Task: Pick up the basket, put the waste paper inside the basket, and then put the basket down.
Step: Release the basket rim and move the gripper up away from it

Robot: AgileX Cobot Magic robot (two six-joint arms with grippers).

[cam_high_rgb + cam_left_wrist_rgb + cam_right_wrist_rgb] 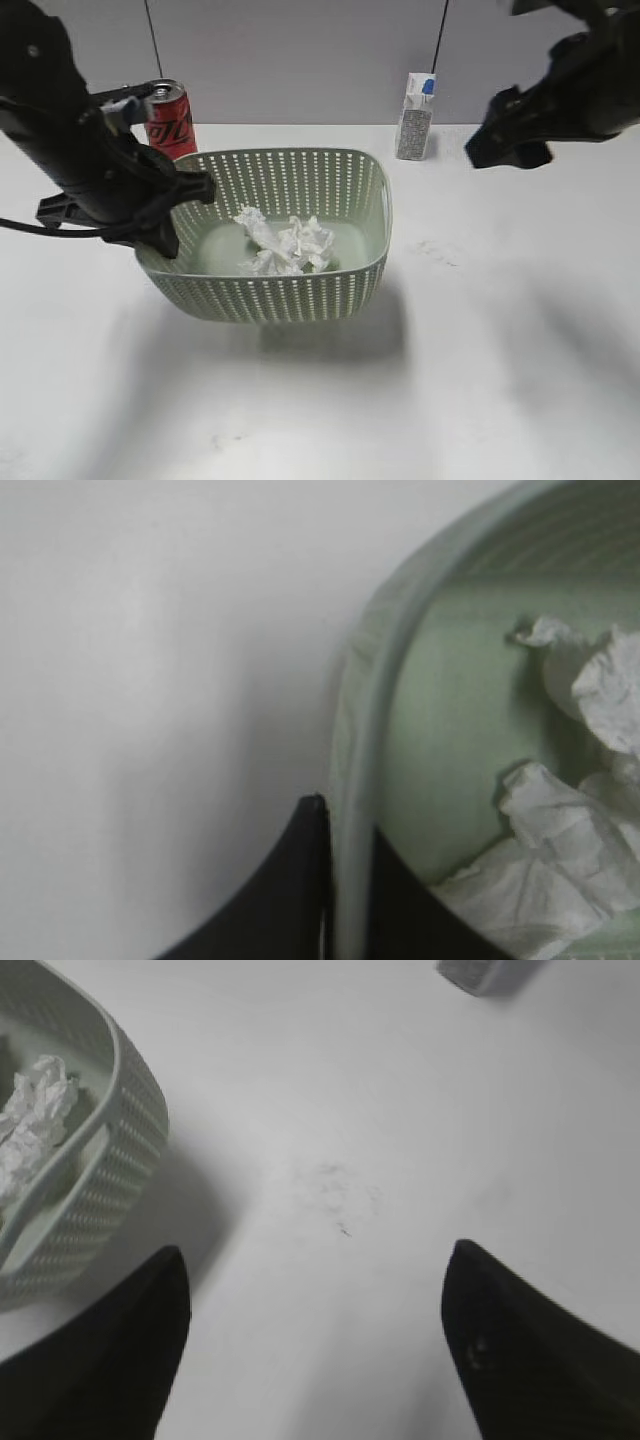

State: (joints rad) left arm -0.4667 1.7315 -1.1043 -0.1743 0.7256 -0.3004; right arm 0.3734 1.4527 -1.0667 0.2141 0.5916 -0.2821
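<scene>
The sage-green basket (300, 295) hangs tilted a little above the white table, its shadow beneath it. Crumpled white waste paper (285, 245) lies inside it. My left gripper (172, 212) is shut on the basket's left rim; in the left wrist view the rim (365, 730) runs between my two fingers (345, 825), with the waste paper (560, 850) on the basket floor. My right gripper (505, 140) is open and empty, raised at the right, well away from the basket. In the right wrist view its fingers (315, 1270) frame bare table, with the basket (120, 1150) and the waste paper (35, 1120) at the left.
A red drink can (172, 122) stands behind the basket's left corner, close to my left arm. A small white-grey carton with a blue cap (416, 116) stands at the back right and shows at the top of the right wrist view (475, 972). The white table (480, 380) has faint scuff marks (340, 1195).
</scene>
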